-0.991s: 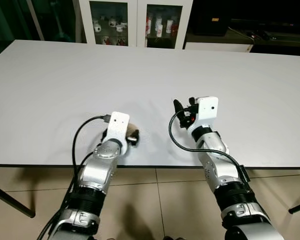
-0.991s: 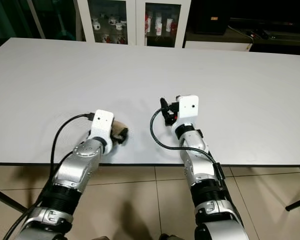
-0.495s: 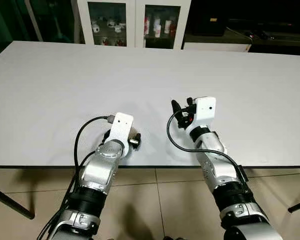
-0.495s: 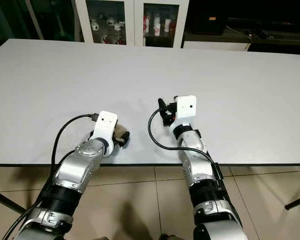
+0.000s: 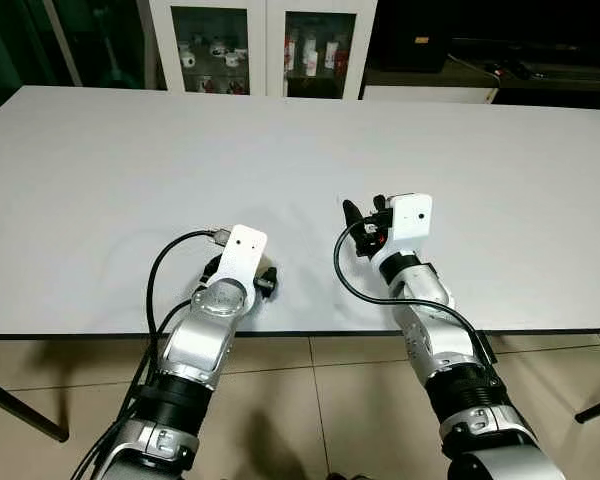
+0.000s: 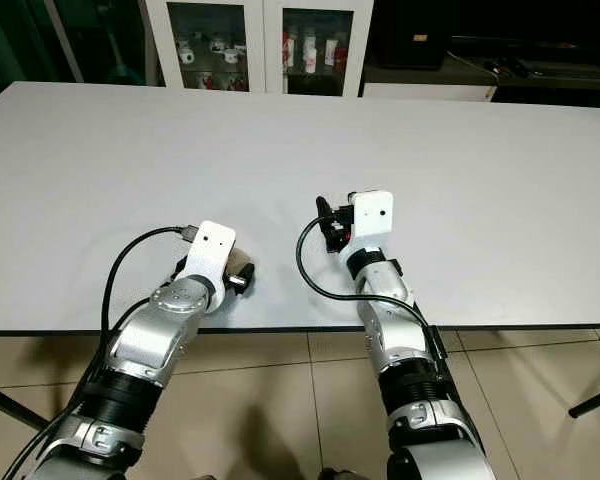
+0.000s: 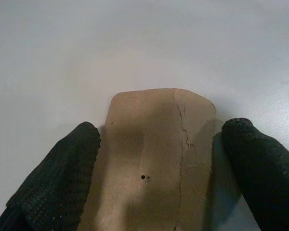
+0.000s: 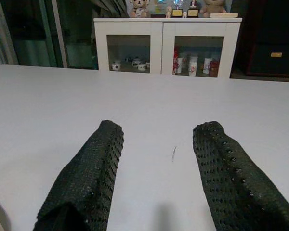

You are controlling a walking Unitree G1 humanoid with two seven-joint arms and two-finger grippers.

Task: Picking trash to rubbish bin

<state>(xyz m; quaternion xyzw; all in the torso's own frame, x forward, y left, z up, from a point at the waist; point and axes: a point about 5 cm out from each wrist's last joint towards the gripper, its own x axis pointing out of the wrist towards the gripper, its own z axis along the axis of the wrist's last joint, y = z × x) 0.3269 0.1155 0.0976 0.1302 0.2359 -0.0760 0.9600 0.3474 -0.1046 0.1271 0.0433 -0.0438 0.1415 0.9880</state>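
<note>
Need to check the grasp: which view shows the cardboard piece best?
Left wrist view: the cardboard piece lies between the open left gripper fingers, cracks visible. Both eye views show just a sliver behind the wrist.

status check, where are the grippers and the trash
Left gripper low on the white table, fingers either side of brown cardboard piece, gap on one side, not clamped. Right gripper open, raised over the table, holding nothing. Nothing blocking.

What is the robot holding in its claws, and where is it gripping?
Nothing yet. The left gripper straddles a brown cardboard piece, fingers beside its long edges, one gap visible. The right gripper is open.
</note>
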